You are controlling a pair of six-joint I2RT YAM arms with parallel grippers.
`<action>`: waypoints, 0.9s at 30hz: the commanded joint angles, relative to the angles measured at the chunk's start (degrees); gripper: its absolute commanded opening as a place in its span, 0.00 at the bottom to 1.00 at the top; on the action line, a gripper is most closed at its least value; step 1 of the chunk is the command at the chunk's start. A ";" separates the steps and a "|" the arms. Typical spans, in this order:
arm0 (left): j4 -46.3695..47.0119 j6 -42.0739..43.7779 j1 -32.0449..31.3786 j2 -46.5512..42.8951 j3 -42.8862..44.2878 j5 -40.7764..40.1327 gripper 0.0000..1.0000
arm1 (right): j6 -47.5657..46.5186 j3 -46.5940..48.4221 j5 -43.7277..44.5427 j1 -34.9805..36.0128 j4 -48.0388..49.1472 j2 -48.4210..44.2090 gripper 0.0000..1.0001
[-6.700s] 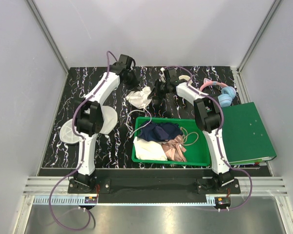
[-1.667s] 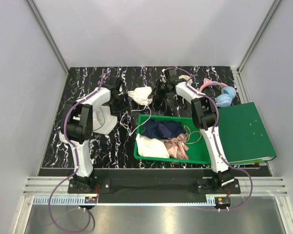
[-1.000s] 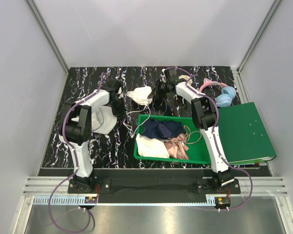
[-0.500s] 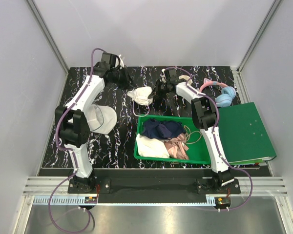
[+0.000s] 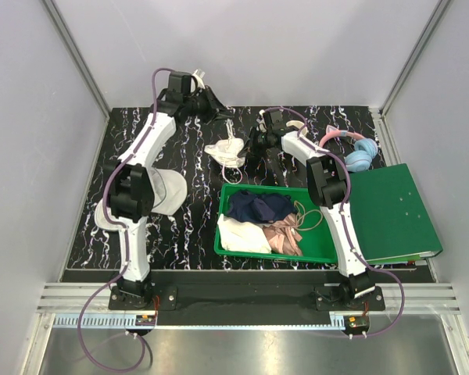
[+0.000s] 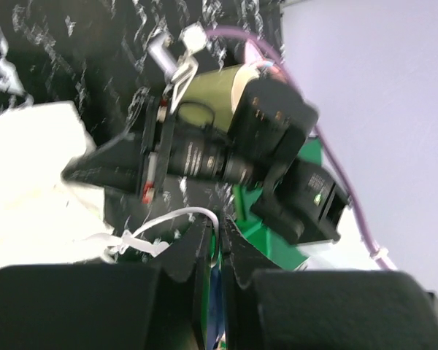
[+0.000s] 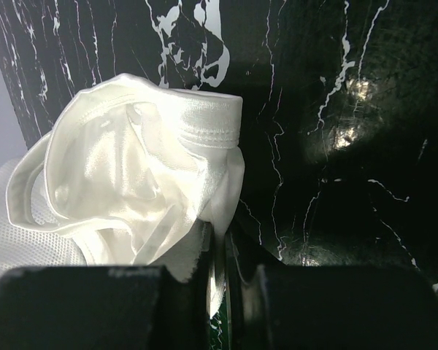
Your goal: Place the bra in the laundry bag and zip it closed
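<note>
The cream-white bra [image 5: 225, 151] lies bunched on the black table at the back centre. My left gripper [image 5: 217, 106] is raised at the back of the table, shut on one thin white strap [image 6: 171, 217], which hangs in a slack curve to the bra. In the left wrist view [image 6: 217, 227] the strap is pinched between the jaws. My right gripper [image 5: 252, 146] is shut on the bra's right edge; the right wrist view [image 7: 220, 244] shows satin fabric [image 7: 139, 164] in its jaws. The white mesh laundry bag [image 5: 166, 191] lies at the left, partly hidden by the left arm.
A green tray [image 5: 320, 251] at front centre holds a dark-blue garment [image 5: 254, 209], a flat cream cloth [image 5: 238, 237] and a pink-beige satin garment [image 5: 281, 238]. A green binder [image 5: 395, 211] lies at the right. Pink headphones [image 5: 340, 138] and a yellowish mug [image 6: 212, 84] are behind the right arm.
My left gripper has moved from beside the laundry bag to the back of the table and risen, pulling a bra strap up. The right gripper has stayed on the bra.
</note>
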 commanded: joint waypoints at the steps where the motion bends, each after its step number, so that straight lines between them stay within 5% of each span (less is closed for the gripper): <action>1: 10.93 -6.41 0.37 1.81 4.20 2.96 0.11 | -1.54 0.19 1.54 0.12 -0.04 -3.85 0.08; 15: 17.19 -6.07 -1.03 11.30 11.22 -2.22 0.09 | -0.93 0.72 0.92 0.12 -0.13 -3.23 0.08; 22: 11.04 -2.83 -1.56 12.80 7.28 -5.37 0.10 | -1.11 0.72 0.92 0.12 -0.22 -3.41 0.08; 27: -1.69 1.22 -1.38 13.68 9.82 -8.02 0.11 | -0.93 0.72 0.92 0.12 -0.30 -3.14 0.08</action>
